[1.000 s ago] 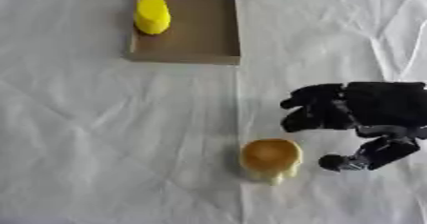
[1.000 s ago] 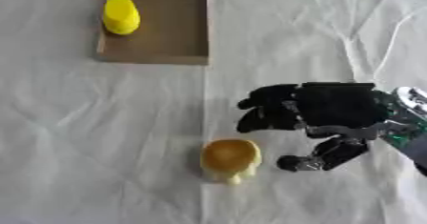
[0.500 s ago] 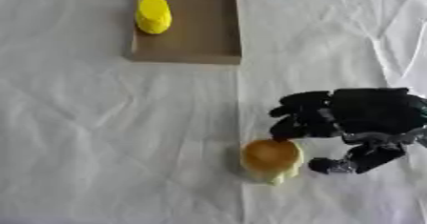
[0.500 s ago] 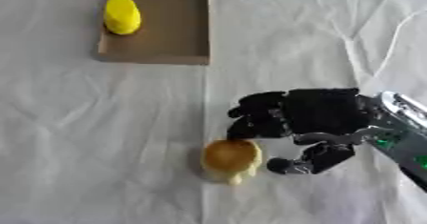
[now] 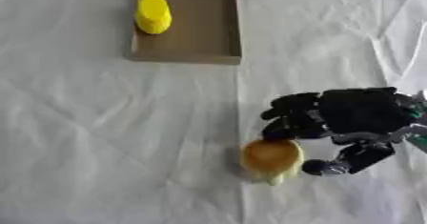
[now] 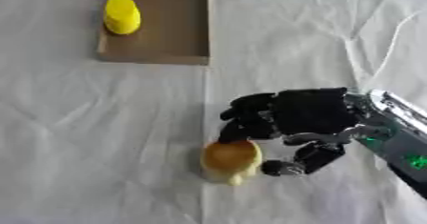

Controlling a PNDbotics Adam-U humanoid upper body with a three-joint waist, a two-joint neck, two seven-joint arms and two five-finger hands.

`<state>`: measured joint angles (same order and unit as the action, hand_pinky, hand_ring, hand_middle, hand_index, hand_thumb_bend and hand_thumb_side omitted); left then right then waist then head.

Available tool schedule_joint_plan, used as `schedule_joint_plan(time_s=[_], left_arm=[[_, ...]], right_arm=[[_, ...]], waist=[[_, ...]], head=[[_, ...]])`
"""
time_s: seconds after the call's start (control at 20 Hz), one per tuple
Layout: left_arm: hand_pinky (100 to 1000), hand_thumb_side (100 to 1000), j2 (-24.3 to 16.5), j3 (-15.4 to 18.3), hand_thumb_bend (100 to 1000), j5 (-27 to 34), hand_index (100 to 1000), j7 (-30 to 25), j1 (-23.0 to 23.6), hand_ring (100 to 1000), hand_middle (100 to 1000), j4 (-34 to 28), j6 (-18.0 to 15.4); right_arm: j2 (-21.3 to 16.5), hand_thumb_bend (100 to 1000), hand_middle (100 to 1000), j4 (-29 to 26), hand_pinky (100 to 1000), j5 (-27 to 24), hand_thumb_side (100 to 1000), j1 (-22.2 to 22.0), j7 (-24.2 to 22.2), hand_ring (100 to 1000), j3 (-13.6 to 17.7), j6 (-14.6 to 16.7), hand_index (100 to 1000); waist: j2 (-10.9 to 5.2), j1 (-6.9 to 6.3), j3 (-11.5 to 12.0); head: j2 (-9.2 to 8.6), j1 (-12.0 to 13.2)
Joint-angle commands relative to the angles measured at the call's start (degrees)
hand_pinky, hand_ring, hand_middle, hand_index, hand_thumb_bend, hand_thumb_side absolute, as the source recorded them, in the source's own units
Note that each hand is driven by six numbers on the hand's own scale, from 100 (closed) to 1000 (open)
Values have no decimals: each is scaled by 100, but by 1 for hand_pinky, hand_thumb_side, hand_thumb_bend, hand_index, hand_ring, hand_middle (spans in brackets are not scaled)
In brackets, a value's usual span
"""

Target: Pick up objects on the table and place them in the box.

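A small round object, orange-brown on top with a pale yellow base, sits on the white cloth in the lower middle. My right hand hovers just right of it and above it, fingers curled down over its far side and the thumb low beside it on the right. Whether the fingers touch it I cannot tell. The brown cardboard box lies at the top left with a yellow object inside, near its left wall. My left hand is not visible.
A wrinkled white cloth covers the whole table. My right forearm, silver with a green light, comes in from the right edge.
My right hand has moved left and down towards the orange-topped object, and its fingers now reach over it. The object and the box stay where they were.
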<state>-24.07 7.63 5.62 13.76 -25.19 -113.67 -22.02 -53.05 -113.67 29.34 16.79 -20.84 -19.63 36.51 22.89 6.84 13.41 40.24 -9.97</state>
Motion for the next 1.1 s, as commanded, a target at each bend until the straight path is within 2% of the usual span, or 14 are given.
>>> schedule_joint_plan(time_s=[0.05,0.3,0.5,0.6,0.65,0.95,1.1], left_arm=[[873,610,-43,7,104,32,866,-23,-41,897,824,-92,9],[873,611,-27,2,102,40,866,-36,-47,898,825,-92,12],[873,613,-19,-3,100,45,866,-45,-49,899,825,-92,18],[873,613,-15,-5,100,47,866,-48,-52,899,825,-92,21],[873,612,-14,-6,100,48,866,-50,-56,899,825,-92,20],[873,616,0,-8,100,55,866,-56,-68,900,826,-92,20],[873,619,13,-8,100,57,866,-56,-71,900,826,-92,26]], right_arm=[[-49,264,870,-92,1000,112,100,28,-41,1000,14,-131,988],[-12,261,870,-92,1000,212,100,-16,-174,1000,-36,-236,989],[15,210,854,-92,1000,199,100,-45,-277,1000,-37,-322,977],[27,168,831,-92,1000,140,100,-49,-298,1000,-43,-361,960],[32,100,804,-92,1000,104,100,-54,-306,1000,-45,-383,934],[55,100,687,-92,969,-71,100,-64,-249,1000,-36,-605,842],[78,100,661,-92,961,-92,100,-67,-160,996,-35,-684,827]], waist=[[-113,-36,9],[-97,-51,12],[-89,-67,20],[-88,-71,22],[-88,-71,21],[-84,-75,25],[-81,-78,28]], head=[[-26,-19],[-14,-17],[-16,-26],[-19,-26],[-20,-25],[-25,-19],[-32,-24]])
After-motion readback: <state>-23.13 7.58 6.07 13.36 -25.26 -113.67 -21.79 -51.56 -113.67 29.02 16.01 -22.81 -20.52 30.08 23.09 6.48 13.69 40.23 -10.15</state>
